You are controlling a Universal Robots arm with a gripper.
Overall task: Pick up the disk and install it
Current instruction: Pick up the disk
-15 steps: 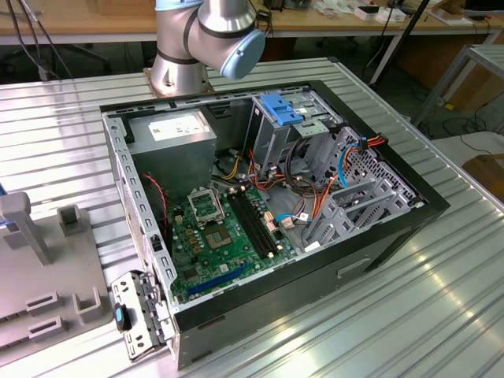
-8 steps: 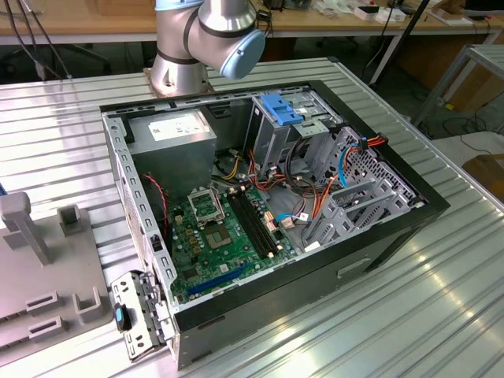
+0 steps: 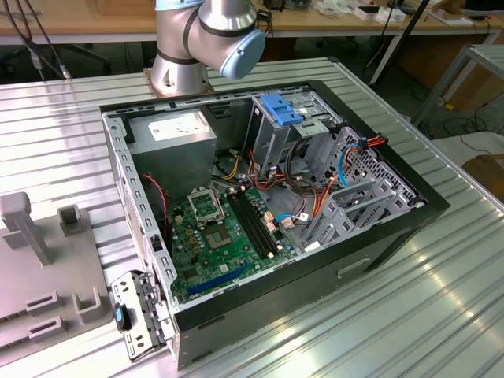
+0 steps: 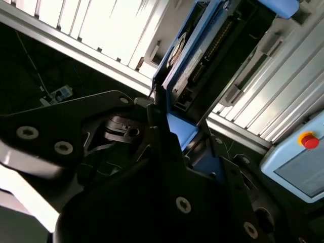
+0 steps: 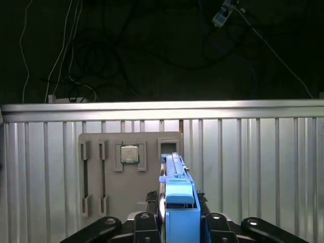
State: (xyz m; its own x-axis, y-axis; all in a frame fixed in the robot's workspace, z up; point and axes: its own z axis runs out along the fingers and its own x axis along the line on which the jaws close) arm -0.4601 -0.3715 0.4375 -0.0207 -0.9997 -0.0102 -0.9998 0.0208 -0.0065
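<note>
Flat silver-grey metal hard disk (image 5: 178, 202) with light-blue plastic rails grasped edge-on in black pincer (image 5: 179, 225), jaws clenched on its flanks. Long axis projected straight out from pincer, above ribbed metal tabletop (image 5: 253, 167), toward grey fixture plate (image 5: 126, 192) near tabletop edge.

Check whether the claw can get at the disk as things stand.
Yes, apparently: in the first wrist view the claw is closed on the disk, gripping its blue-railed body edge-on, with nothing between them. Access looks settled.
</note>
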